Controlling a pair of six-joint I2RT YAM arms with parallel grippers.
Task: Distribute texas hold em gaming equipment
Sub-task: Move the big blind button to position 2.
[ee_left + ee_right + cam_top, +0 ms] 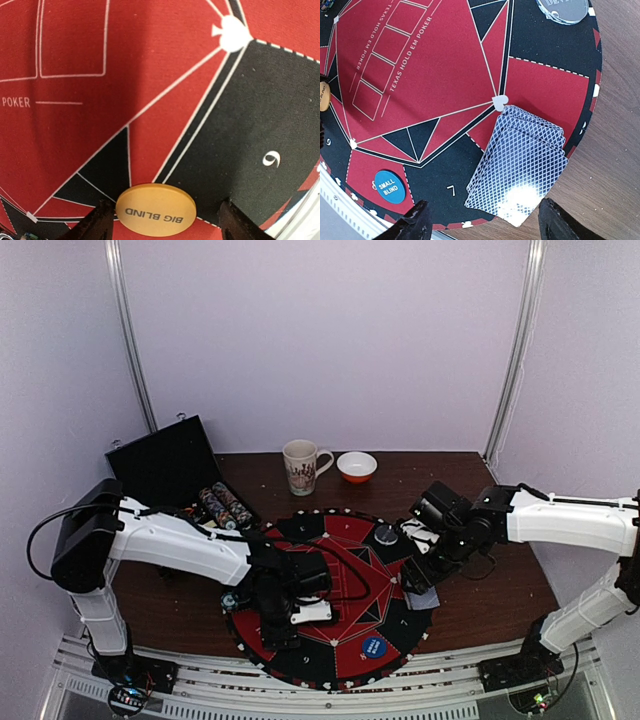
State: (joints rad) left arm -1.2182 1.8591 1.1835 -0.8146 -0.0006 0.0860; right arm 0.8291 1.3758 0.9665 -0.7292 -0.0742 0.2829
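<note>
An orange disc [156, 210] marked BIG BLIND lies flat on the round red-and-black mat [150, 75]. My left gripper [162, 226] is open around it, one dark finger [97, 222] close on its left and the other well off to its right. A stack of playing cards [520, 165] with blue-grey backs rests on the mat's right edge, partly over the wood. My right gripper [482, 227] hangs open just in front of that stack. A blue SMALL BLIND disc [390, 186] and a dark disc [563, 10] also lie on the mat. Striped poker chips [222, 506] sit by the case.
An open black case [165, 465] stands at the back left of the brown table [490, 600]. A patterned mug [303, 465] and a small orange-and-white bowl [357, 466] stand at the back middle. The mat [340, 540] fills the table's centre.
</note>
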